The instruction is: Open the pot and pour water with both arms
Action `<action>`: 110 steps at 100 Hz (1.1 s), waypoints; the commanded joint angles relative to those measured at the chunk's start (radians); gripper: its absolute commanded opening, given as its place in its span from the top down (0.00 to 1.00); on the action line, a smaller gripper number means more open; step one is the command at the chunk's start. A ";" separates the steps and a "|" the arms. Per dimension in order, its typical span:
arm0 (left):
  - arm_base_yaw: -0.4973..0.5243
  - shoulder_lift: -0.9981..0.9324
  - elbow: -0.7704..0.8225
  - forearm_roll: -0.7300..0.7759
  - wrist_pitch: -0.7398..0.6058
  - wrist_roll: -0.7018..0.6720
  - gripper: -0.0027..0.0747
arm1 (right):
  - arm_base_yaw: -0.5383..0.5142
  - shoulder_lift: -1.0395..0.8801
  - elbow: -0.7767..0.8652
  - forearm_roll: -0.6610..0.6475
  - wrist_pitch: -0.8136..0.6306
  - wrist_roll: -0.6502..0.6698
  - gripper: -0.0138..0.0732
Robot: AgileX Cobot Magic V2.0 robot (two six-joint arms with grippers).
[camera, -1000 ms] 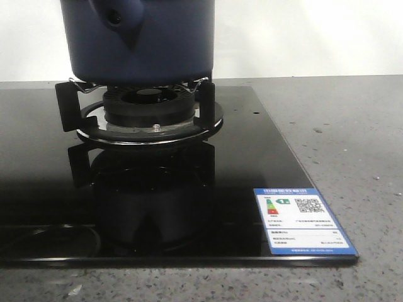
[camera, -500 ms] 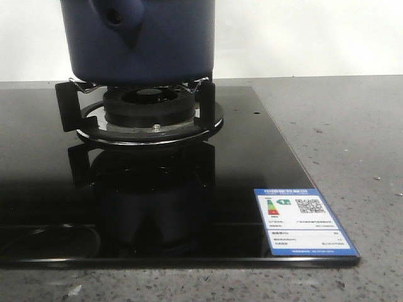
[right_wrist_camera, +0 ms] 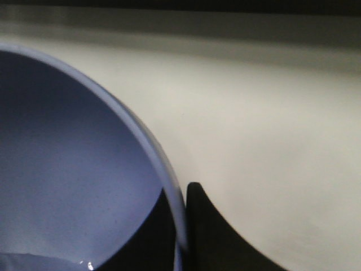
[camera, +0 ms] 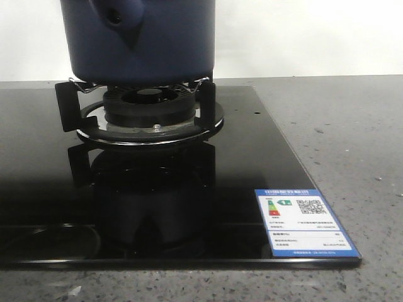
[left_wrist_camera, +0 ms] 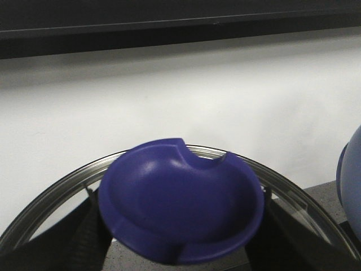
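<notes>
The dark blue pot (camera: 141, 41) sat on the burner (camera: 148, 113). The left pincer (left_wrist_camera: 180, 248) grasped the lid (left_wrist_camera: 180, 209); the right pincer's (right_wrist_camera: 183, 237) grip could not be told.

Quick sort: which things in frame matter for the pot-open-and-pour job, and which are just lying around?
Job:
pot on the burner
glass lid with blue knob, at left tool
light blue bowl, at right tool

Lying about:
energy label sticker
black cooktop
</notes>
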 commanded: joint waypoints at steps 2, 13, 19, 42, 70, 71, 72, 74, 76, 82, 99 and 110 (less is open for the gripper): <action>0.001 -0.028 -0.038 -0.050 -0.001 -0.010 0.48 | -0.001 -0.055 -0.027 -0.010 -0.126 -0.004 0.89; 0.001 -0.028 -0.038 -0.050 -0.001 -0.010 0.48 | -0.001 -0.053 -0.027 -0.010 -0.138 -0.004 0.89; 0.001 -0.028 -0.038 -0.050 0.001 -0.010 0.48 | -0.001 -0.048 -0.020 -0.010 -0.183 -0.004 0.89; 0.001 -0.028 -0.038 -0.050 0.001 -0.010 0.48 | 0.013 -0.018 0.080 -0.010 -0.505 -0.004 0.89; 0.001 -0.028 -0.038 -0.052 0.001 -0.010 0.48 | 0.031 0.015 0.112 -0.059 -0.682 -0.004 0.89; 0.001 -0.028 -0.038 -0.052 0.001 -0.010 0.48 | 0.031 0.015 0.112 -0.063 -0.689 -0.004 0.89; 0.001 -0.028 -0.038 -0.052 0.001 -0.010 0.48 | 0.031 0.015 0.112 -0.067 -0.695 -0.004 0.89; 0.001 -0.028 -0.038 -0.052 0.001 -0.010 0.48 | 0.031 0.016 0.112 -0.082 -0.720 -0.004 0.89; 0.001 -0.028 -0.038 -0.052 0.001 -0.010 0.48 | 0.031 0.016 0.112 -0.094 -0.732 -0.004 0.89; 0.001 -0.028 -0.038 -0.052 0.001 -0.010 0.48 | 0.031 0.016 0.112 -0.125 -0.791 -0.004 0.89; 0.001 -0.028 -0.038 -0.052 0.001 -0.010 0.48 | 0.031 0.016 0.112 -0.149 -0.863 -0.004 0.89; 0.001 -0.028 -0.038 -0.052 0.001 -0.010 0.48 | 0.031 0.016 0.112 -0.149 -0.863 -0.004 0.89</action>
